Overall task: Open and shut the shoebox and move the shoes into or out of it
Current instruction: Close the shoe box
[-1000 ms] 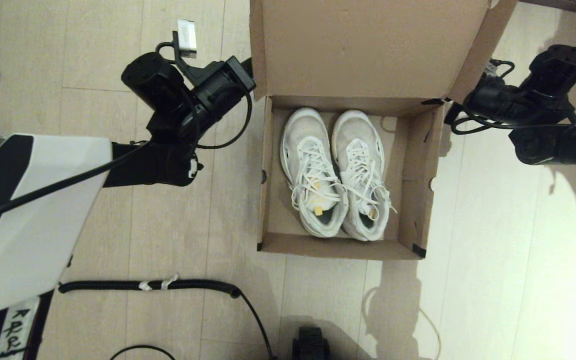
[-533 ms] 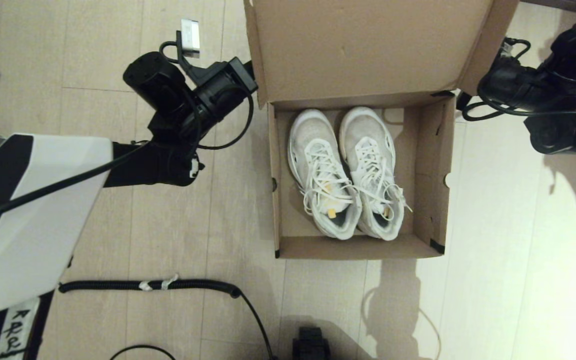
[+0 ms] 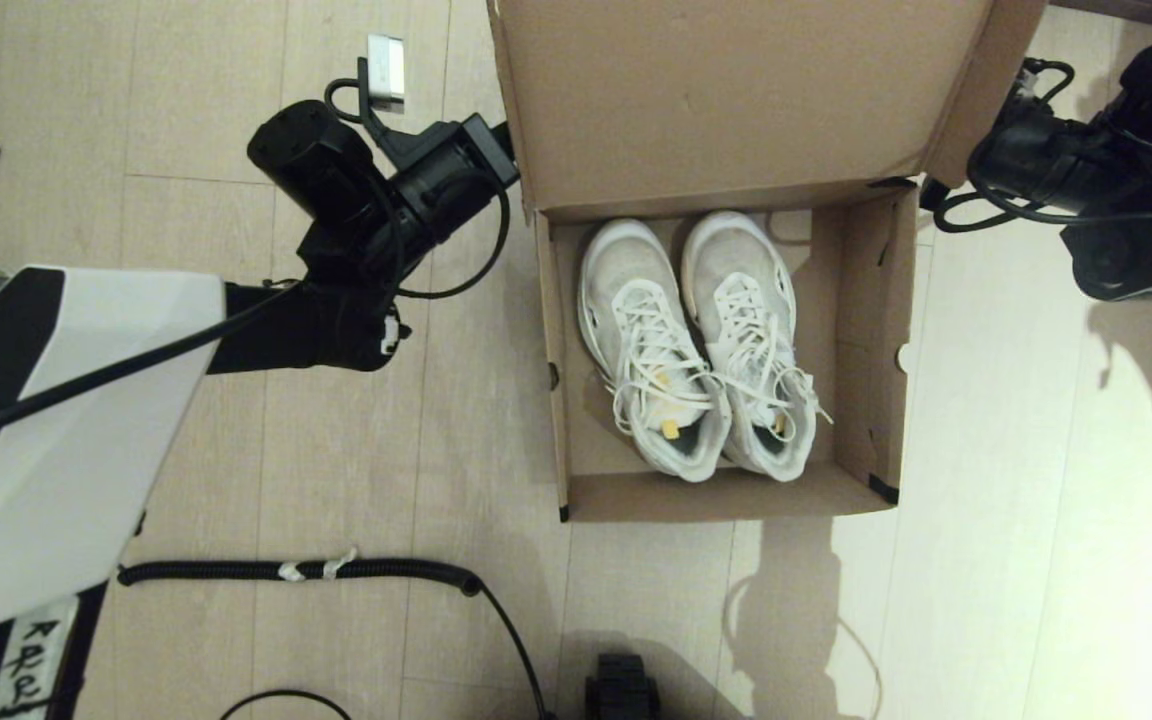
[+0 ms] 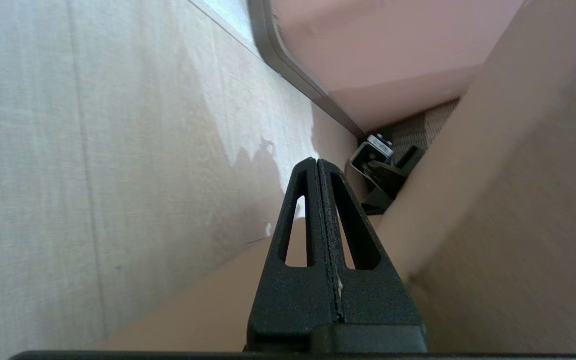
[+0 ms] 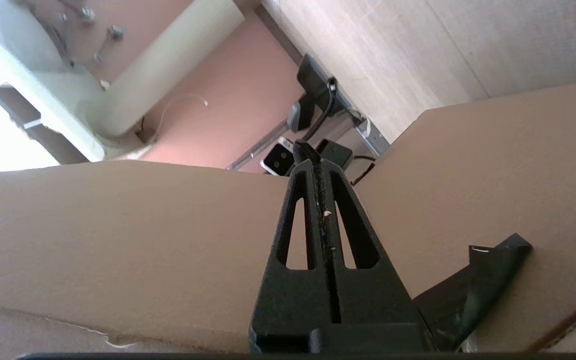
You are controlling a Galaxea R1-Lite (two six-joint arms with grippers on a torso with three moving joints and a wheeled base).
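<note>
The brown shoebox [image 3: 726, 497] stands open on the wooden floor. Its flap lid [image 3: 726, 100] is raised at the far side and leans over the box's back edge. The two white sneakers [image 3: 658, 350] [image 3: 754, 340] lie side by side inside, toes pointing away from me. My left gripper [image 4: 317, 162] is shut and empty, lying against the lid's outer left side [image 4: 518, 200]. Behind the lid's right end [image 5: 118, 225], my right gripper [image 5: 316, 161] is also shut and empty, next to a black tape patch [image 5: 490, 270]. In the head view the lid hides the fingers of both.
A black ribbed cable [image 3: 336, 570] runs across the floor near me, left of the box. My white left arm link [image 3: 66, 420] fills the near left. A small black part [image 3: 622, 690] sits at the bottom edge. Pink furniture [image 5: 228, 100] stands beyond the lid.
The lid still leans over the box's back. The box has slid a little to the right. My right arm has risen a little, and the left arm has barely shifted.
</note>
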